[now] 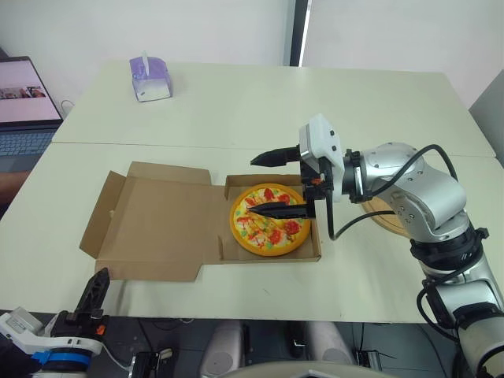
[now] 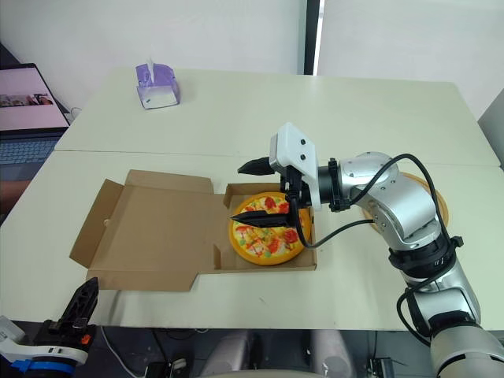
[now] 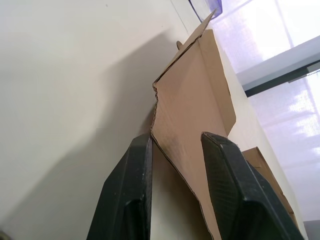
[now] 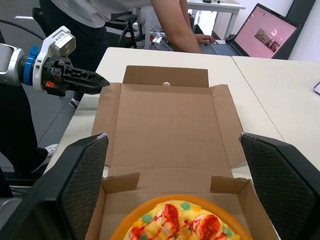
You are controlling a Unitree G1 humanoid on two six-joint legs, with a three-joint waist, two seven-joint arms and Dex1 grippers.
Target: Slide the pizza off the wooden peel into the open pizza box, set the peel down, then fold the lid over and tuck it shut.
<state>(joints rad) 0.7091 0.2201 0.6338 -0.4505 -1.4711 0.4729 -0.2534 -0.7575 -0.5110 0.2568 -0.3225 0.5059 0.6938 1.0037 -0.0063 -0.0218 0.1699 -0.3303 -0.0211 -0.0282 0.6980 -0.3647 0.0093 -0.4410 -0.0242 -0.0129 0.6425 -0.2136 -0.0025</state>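
**Clerk:** Where was the pizza found?

**Inspector:** The round orange-rimmed pizza with red and green toppings [image 1: 269, 220] lay flat in the base of the brown cardboard pizza box [image 1: 318, 250], on the pale table [image 1: 236, 110]. The flat cardboard lid [image 1: 157, 220] lay fully open on the robot's left of the base, its side flaps raised.

**Clerk:** And the peel?

**Inspector:** The round pale wooden peel [image 2: 437, 201] rested on the table to the robot's right of the box, apart from it and partly hidden by the right arm.

**Clerk:** The end effectors?

**Inspector:** The right gripper [image 1: 252, 187] hung over the box, spread wide and holding nothing: one finger above the pizza, the other over the far wall. The left gripper [image 1: 101, 276] sat low, just off the table's near edge by the lid's near corner. Its fingers [image 3: 225, 190] showed a narrow gap with nothing gripped.

**Clerk:** Anything else noted?

**Inspector:** A purple tissue box [image 1: 150, 79] at the far side, an open laptop [image 1: 24, 102] to the left, and a person [image 4: 170, 25] leaning beside the laptop.
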